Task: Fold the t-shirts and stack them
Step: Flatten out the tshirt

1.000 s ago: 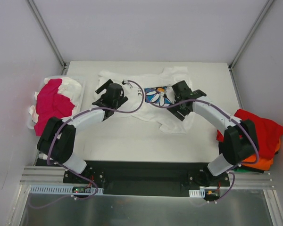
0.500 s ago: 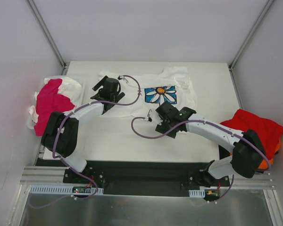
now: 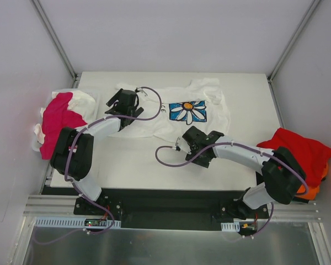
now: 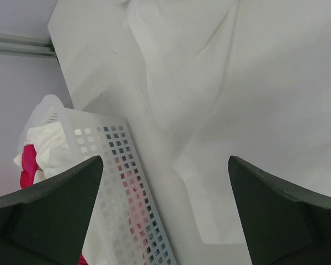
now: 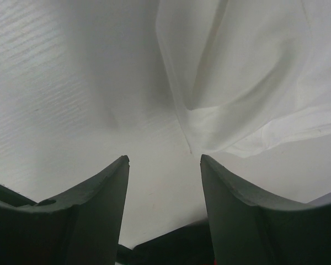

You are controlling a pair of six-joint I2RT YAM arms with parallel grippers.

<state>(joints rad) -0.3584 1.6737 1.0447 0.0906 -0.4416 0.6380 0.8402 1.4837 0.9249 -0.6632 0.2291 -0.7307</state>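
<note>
A white t-shirt (image 3: 165, 113) with a blue daisy print lies spread flat at the back of the table (image 3: 127, 160). My left gripper (image 3: 120, 101) hovers open over its left edge, next to the basket. In the left wrist view the gripper (image 4: 165, 160) has wide jaws with white cloth (image 4: 254, 83), table and the basket in view. My right gripper (image 3: 188, 141) sits at the shirt's near hem. Its jaws (image 5: 164, 157) are open and empty, with the hem corner (image 5: 190, 148) just ahead of the fingertips. A magenta-pink t-shirt (image 3: 60, 118) lies on the basket. Red and orange t-shirts (image 3: 298, 152) are piled at the right.
A white perforated basket (image 4: 116, 182) at the table's left edge holds white and pink cloth. Grey walls enclose the table on three sides. The right arm's purple cable (image 3: 165, 157) loops over the table in front of the shirt.
My right gripper has come off the shirt's right side and moved forward and left to its near hem, jaws narrowing. The shirt now lies flatter. My left gripper has shifted slightly back.
</note>
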